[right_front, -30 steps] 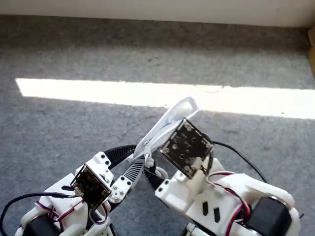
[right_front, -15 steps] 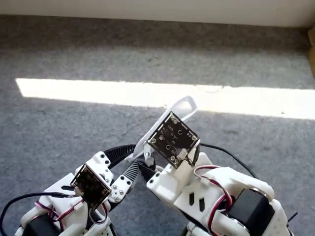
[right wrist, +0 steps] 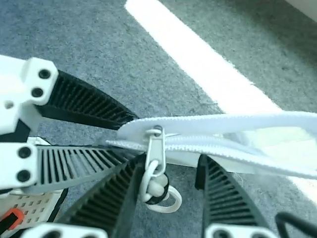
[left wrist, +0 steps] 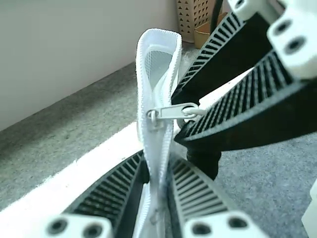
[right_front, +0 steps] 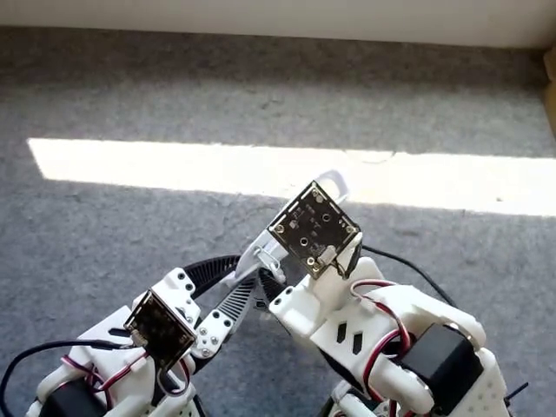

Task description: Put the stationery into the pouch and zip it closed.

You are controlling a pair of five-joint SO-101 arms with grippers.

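Note:
A white mesh pouch [right_front: 334, 182] hangs in the air between the two arms, above grey carpet. My left gripper [left wrist: 157, 161] is shut on one end of the pouch [left wrist: 156, 54], pinching the zip seam. The metal zipper pull [left wrist: 171, 112] with its cord loop sticks out sideways from the seam. My right gripper [right wrist: 168, 163] stands open around the zipper pull [right wrist: 155, 158], which rests against one of its fingers. In the right wrist view the left gripper [right wrist: 126, 136] clamps the pouch [right wrist: 237, 134] just beyond the pull. The right arm [right_front: 347, 321] leans over the pouch's near part.
Grey carpet covers the whole surface, crossed by a bright sunlit strip [right_front: 174, 165]. A pale wall [right_front: 261, 13] runs along the far side. A tan perforated basket [left wrist: 193, 15] stands by the wall, and a box edge [right_front: 550, 87] shows at the far right.
The right arm has shifted left along the pouch toward the left gripper, then slightly up. The zipper pull now lies between its fingers. The left arm has kept still.

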